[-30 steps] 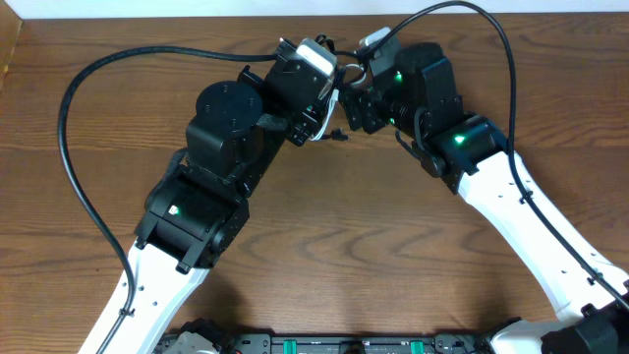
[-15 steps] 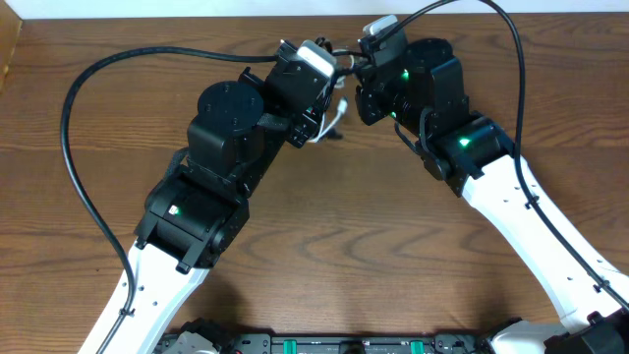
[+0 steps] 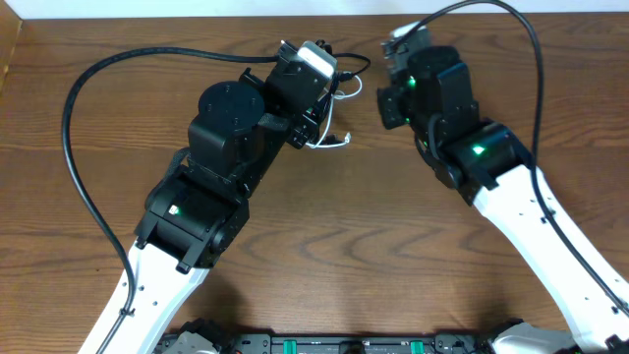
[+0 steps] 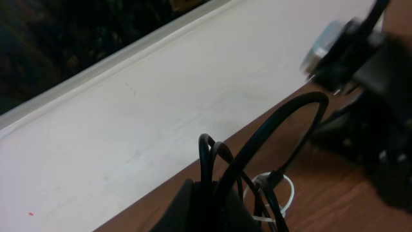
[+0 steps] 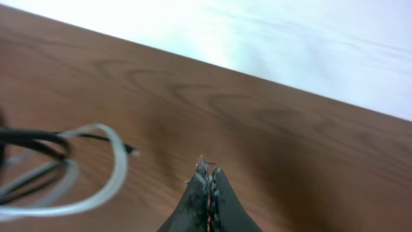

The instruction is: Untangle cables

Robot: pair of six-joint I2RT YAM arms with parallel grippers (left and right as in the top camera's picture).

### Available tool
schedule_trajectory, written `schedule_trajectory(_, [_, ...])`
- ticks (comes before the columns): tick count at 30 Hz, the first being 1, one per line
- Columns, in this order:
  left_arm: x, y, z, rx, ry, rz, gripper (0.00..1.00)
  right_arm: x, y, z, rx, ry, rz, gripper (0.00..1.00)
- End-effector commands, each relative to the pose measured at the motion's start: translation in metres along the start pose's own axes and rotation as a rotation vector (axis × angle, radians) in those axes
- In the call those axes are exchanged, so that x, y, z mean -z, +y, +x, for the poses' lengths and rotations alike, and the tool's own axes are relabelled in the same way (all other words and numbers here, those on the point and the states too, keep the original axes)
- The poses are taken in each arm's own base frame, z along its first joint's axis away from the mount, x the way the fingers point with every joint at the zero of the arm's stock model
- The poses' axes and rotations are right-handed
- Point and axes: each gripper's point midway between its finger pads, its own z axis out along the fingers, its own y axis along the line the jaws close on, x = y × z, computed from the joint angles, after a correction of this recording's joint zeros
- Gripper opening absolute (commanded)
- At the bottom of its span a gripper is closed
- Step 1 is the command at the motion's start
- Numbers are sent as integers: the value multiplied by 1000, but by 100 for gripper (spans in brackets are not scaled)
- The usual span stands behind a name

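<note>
Your left gripper (image 4: 209, 205) seems clenched on the limp, light cables (image 4: 261, 132), your right gripper (image 5: 207, 173) pinched empty beside them; take the white cable's (image 5: 119, 162) free loop.

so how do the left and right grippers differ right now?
1. The left gripper is shut on the black cable, whose loops rise from its fingers; the right gripper is shut on nothing, fingers pressed together.
2. The left gripper sits at the tangle, with the white cable looped just beyond; the right gripper stands apart from both cables, over the table.
Shared: both are closed.
</note>
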Motion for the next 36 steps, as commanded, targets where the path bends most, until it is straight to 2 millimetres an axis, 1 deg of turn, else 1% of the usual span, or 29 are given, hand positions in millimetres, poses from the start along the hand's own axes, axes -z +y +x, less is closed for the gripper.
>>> schedule_trajectory(1, [13, 7, -23, 22, -61, -15, 7, 21, -28, -11, -51, -34, 131, 7])
schedule_trajectory(4, [13, 7, -23, 22, -61, -16, 7, 20, -7, -9, -50, -21, 8, 53])
schedule_trajectory(5, [13, 7, -23, 22, -61, -16, 7, 18, 2, -8, -49, -16, -40, 79])
schedule_trajectory(6, [13, 7, -23, 22, -61, -15, 7, 17, 8, -9, -49, -16, -73, 94])
schedule_trajectory(7, [13, 7, -23, 22, -61, -15, 7, 17, 11, -10, -52, -21, -90, 99])
schedule_trajectory(12, [13, 7, -23, 22, -61, -15, 7, 13, 20, -25, -130, -76, -141, 99])
schedule_trajectory(14, [13, 7, -23, 23, -61, -15, 8, 7, 22, -27, -162, -84, -145, 99])
schedule_trajectory(16, [14, 7, -23, 23, -61, -15, 7, 1, 23, -27, -174, -86, -145, 98])
schedule_trajectory(18, [14, 7, -23, 23, -61, -15, 7, -6, 25, -25, -175, -83, -145, 91])
schedule_trajectory(23, [14, 7, -23, 23, -61, -15, 7, -29, 31, -15, -188, -54, -154, 91])
schedule_trajectory(25, [14, 7, -23, 23, -61, -15, 7, -33, 34, -14, -187, -53, -162, 90])
schedule_trajectory(29, [14, 7, -23, 26, -61, -15, 7, -34, 34, -14, -187, -54, -162, 88])
schedule_trajectory(32, [14, 7, -23, 26, -61, -15, 7, -34, 34, -14, -187, -53, -161, 85])
schedule_trajectory(33, [14, 7, -23, 26, -61, -15, 8, -34, 34, -14, -187, -53, -161, 85])
schedule_trajectory(34, [14, 7, -23, 26, -61, -15, 7, -34, 34, -14, -187, -52, -161, 89])
schedule_trajectory(36, [14, 7, -23, 26, -61, -15, 8, -35, 35, -12, -186, -45, -161, 89])
